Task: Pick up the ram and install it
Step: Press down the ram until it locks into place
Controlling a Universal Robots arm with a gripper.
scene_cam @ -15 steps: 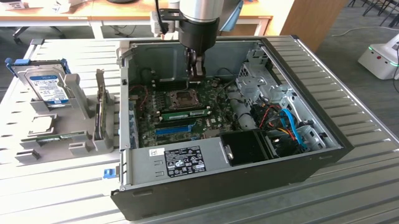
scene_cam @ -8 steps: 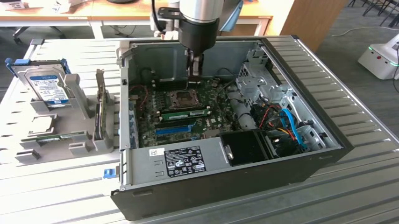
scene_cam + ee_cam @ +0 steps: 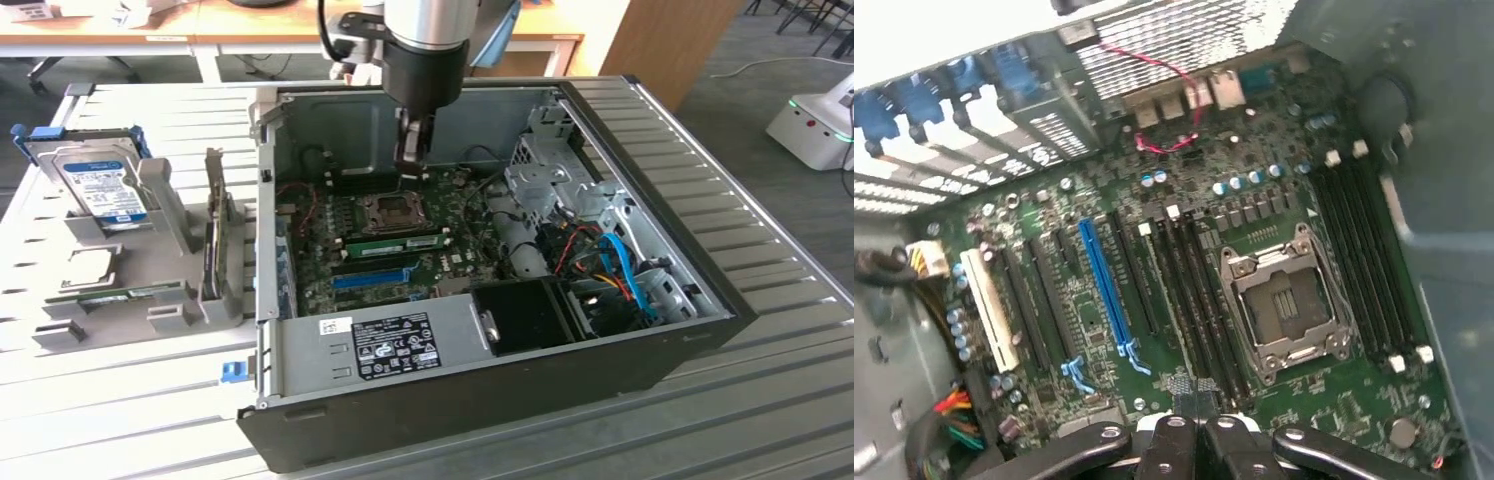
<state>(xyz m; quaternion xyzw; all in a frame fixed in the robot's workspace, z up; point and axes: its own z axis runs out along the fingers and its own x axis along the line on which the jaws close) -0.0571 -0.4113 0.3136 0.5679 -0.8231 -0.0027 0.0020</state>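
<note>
My gripper (image 3: pixel 415 150) hangs inside the open computer case (image 3: pixel 694 330), above the motherboard (image 3: pixel 400 250), just behind the CPU socket (image 3: pixel 396 210). A ram stick (image 3: pixel 396 241) sits in a slot in front of the socket. Drive cage (image 3: pixel 547 165) and cable bundle (image 3: pixel 621 270) are toward the exterior view's right. Outside the case, on the exterior view's left, a rack (image 3: pixel 160 290) on the table (image 3: pixel 120 400) holds a hard drive (image 3: pixel 104 188) upright and another stick (image 3: pixel 118 296) lying low.

Silver arm tube (image 3: pixel 424 20), black wrist housing, black cable alongside; black hand (image 3: pixel 1194 440), apparently silver screws.
</note>
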